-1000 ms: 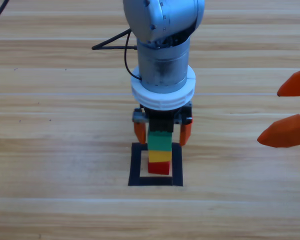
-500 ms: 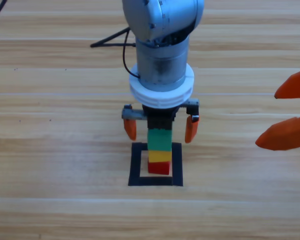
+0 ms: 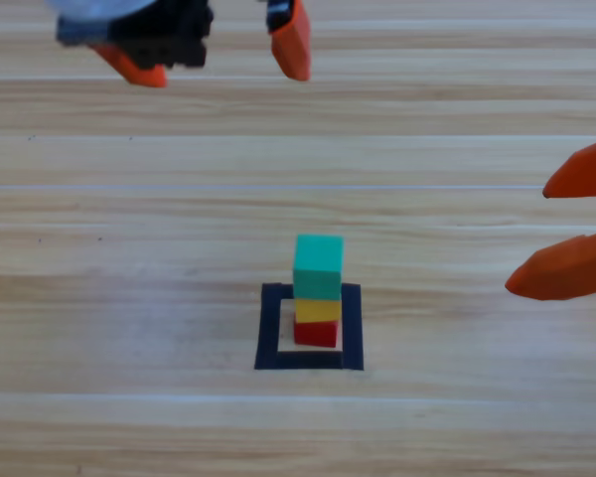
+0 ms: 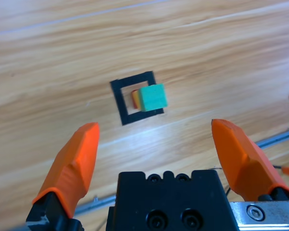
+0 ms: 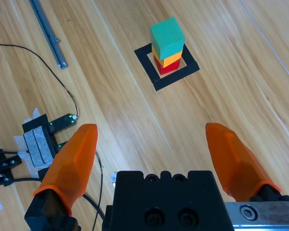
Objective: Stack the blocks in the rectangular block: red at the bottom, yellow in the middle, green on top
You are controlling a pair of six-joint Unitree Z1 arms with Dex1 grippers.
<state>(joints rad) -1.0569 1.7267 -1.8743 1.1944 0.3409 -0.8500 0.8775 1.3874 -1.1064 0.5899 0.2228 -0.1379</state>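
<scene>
Where the pale wooden table [image 3: 129, 298] runs in long horizontal planks with darker grain lines, we see a flat black tape outline of a near-square rectangle [image 3: 269, 328] stuck to its surface, and inside it stands a three-cube tower: the small matte red cube [image 3: 316, 334] on the wood, the small plain yellow cube [image 3: 318, 310] on top of it, and the small teal-green cube [image 3: 318, 266] at the summit. We find the left gripper [image 3: 214, 50] up near the top edge of the high view, well apart from the stack, its two orange jaws spread wide with nothing between them; its wrist view looks back at the tower from afar. We see the right gripper [image 3: 571, 224] waiting at the right edge, its jaws likewise spread and holding nothing. In the right wrist view a grey metal rail [image 5: 48, 33] lies on the boards, near thin black cables [image 5: 38, 62] and a small black device with white tape [image 5: 41, 139]. We can read no writing, brand or label on anything.
</scene>
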